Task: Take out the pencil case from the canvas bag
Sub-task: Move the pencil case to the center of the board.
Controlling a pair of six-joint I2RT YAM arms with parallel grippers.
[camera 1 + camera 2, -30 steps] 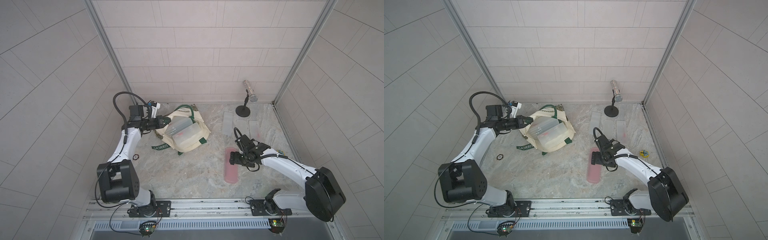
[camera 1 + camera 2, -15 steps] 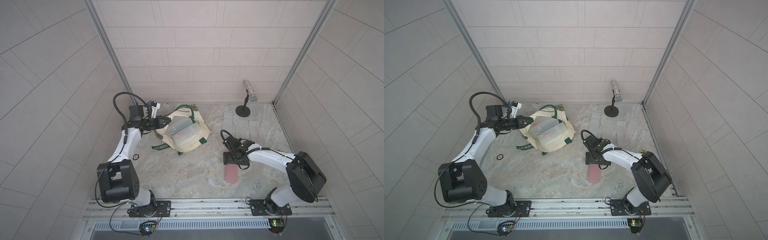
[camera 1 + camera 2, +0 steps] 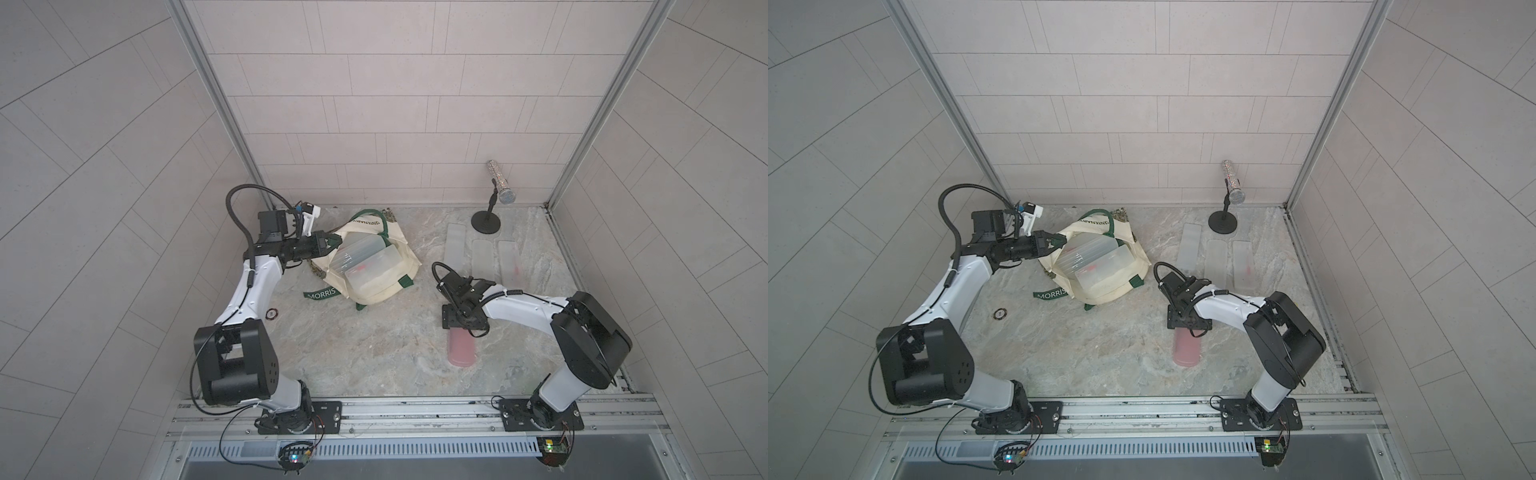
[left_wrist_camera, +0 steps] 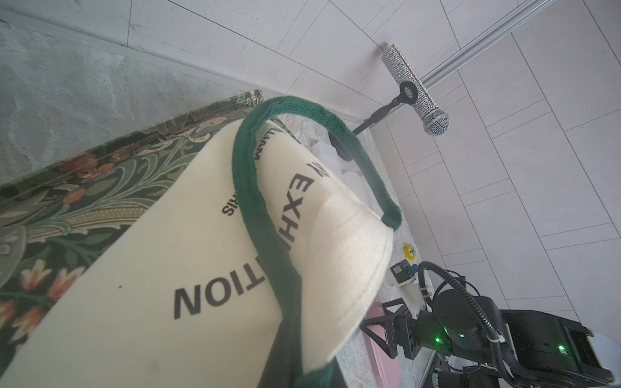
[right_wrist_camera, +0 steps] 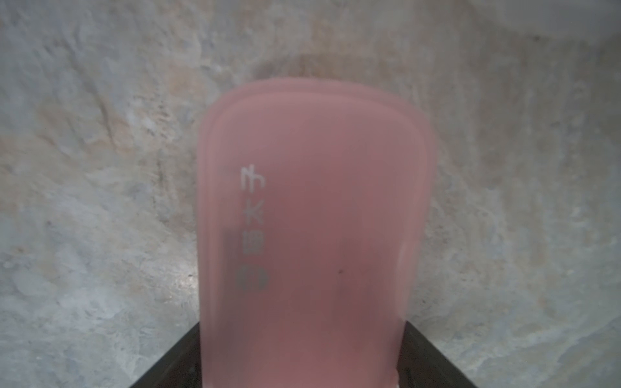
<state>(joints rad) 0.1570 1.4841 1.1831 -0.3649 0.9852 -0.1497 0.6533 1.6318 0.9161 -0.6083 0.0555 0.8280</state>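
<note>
Progress: pink pencil case (image 3: 461, 351) clear of canvas bag (image 3: 376, 291), two more inside

Judging by how things lie, this removal is nearly finished. The pink pencil case lies flat on the marbled table (image 3: 374, 365), well apart from the canvas bag and on the right arm's side. The right gripper (image 3: 462, 328) sits low over one end of it. In the right wrist view a dark finger (image 5: 174, 366) shows at each side of the case, but I cannot tell whether the jaws pinch it or merely straddle it. What seems left is to let go and back away, if that is not yet done.

The left gripper (image 3: 334, 241) is closed on the bag's dark green strap handle (image 4: 255, 201), holding the mouth up and open. The bag lies on its side toward the back left of the table.

Count:
- One canvas bag with two strap handles; one of them reads "MORRIS" (image 3: 322, 294).
- Six pencil cases in sight:
  - one pink, at the right gripper;
  - three frosted pencil cases (image 3: 484, 259) in a row on the table near the stand;
  - two translucent cases (image 3: 359, 253) stacked in the bag's mouth, the lower one (image 3: 374, 274) showing something red.
- Anything deeper in the bag is hidden.
- One glittery microphone (image 3: 500, 183) on one black stand (image 3: 485, 220).
- One small dark ring (image 3: 271, 313) on the table by the left arm.
</note>
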